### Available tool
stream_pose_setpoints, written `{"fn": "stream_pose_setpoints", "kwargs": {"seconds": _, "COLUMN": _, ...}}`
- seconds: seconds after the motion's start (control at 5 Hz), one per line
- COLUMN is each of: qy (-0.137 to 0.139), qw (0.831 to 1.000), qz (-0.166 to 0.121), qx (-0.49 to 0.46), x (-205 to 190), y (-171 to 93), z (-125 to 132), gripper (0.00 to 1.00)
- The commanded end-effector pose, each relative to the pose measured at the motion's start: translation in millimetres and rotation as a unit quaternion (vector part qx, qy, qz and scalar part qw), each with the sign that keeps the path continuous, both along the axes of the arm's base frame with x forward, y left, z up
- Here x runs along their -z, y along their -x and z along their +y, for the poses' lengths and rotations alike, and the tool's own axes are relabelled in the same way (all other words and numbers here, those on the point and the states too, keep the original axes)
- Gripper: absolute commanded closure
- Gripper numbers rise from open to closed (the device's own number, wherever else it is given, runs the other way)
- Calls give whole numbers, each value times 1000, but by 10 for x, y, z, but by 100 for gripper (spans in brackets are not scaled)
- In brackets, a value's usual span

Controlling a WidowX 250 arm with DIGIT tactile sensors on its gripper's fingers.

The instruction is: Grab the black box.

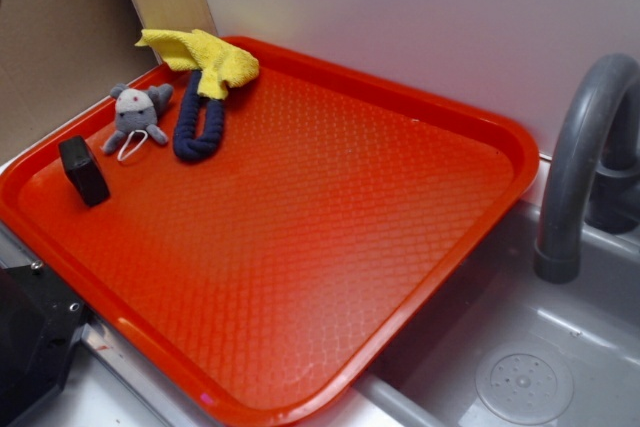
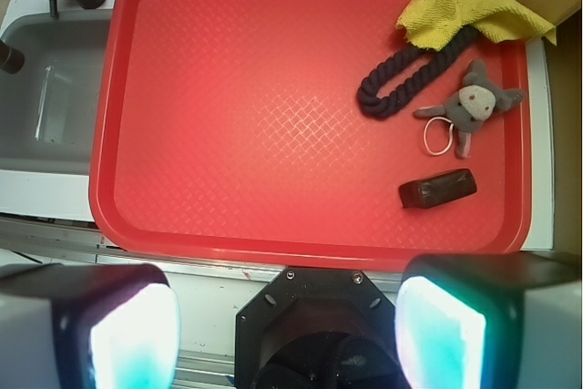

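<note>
Exterior view. Red tray resting partly over a grey sink, grey tap at the right; pale wall behind, brown board at the upper left. Black box standing on edge near the tray's left rim, apart from everything else. Grey plush mouse just behind it; navy rope loop beside the mouse, its far end under a yellow cloth. Large black device at the lower left corner, off the tray. Pincer not seen here.

Wrist view. Pincer at the bottom edge, off the tray's near rim: fingers spread wide, nothing between them. Box in the tray's right part, near the front rim, below the mouse and clear of it.

Step, as judged: approach not yet begun. Next move calls for travel forward and to the view's right, lining the jaws across the box's narrow width, then descent. Mouse and its white loop near; keep clear.
</note>
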State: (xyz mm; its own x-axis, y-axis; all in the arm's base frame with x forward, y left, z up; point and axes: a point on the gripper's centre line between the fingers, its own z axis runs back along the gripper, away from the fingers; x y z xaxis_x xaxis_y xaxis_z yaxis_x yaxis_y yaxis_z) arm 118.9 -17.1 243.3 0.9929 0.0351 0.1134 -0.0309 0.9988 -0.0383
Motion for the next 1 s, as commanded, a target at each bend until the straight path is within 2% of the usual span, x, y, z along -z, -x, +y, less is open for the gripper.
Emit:
{"fn": "stream_pose_setpoints", "kwargs": {"seconds": 0.0, "qy": 0, "qw": 1000, "qz": 0, "qx": 0, "x": 0, "y": 0, "z": 0, "gripper": 0}}
{"fn": "stream_pose_setpoints", "kwargs": {"seconds": 0.2, "qy": -60, "qw": 990, "qz": -20, "qx": -126, "x": 414, "y": -129, "z": 500, "gripper": 0}}
{"fn": "stream_pose_setpoints", "kwargs": {"seconds": 0.4, "qy": -44, "qw": 966, "qz": -45, "qx": -250, "x": 757, "y": -219, "z": 1009, "gripper": 0}}
{"fn": "stream_pose_setpoints", "kwargs": {"seconds": 0.6, "qy": -37, "qw": 926, "qz": -62, "qx": -370, "x": 1081, "y": -245, "z": 1432, "gripper": 0}}
{"fn": "stream_pose_setpoints", "kwargs": {"seconds": 0.8, "qy": -7, "qw": 874, "qz": -22, "qx": -485, "x": 1516, "y": -72, "z": 1468, "gripper": 0}}
